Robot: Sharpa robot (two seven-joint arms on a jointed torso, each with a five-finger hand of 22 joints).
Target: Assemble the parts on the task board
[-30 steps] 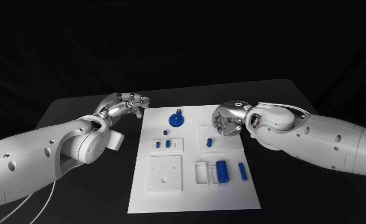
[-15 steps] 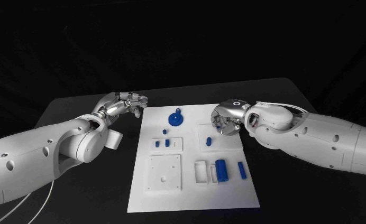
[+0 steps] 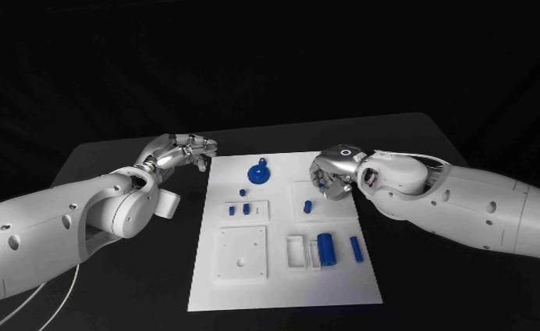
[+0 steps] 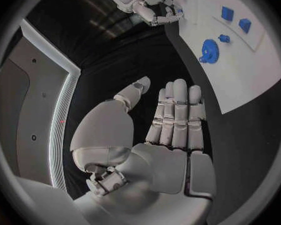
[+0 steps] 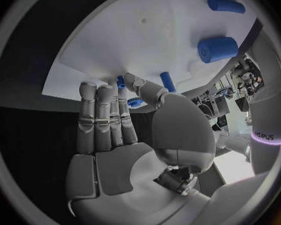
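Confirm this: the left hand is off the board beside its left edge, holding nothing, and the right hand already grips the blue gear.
Wrong on the gear. In the head view the blue gear lies untouched on the task board; the right hand hovers apart from it, empty. The left hand is off the board, holding nothing.

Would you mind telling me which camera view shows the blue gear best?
The head view: the gear lies unobstructed near the far edge of the board, its round shape and top knob clear. The left wrist view shows it sideways and bent by the lens. In the right wrist view only a sliver peeks past the right hand.
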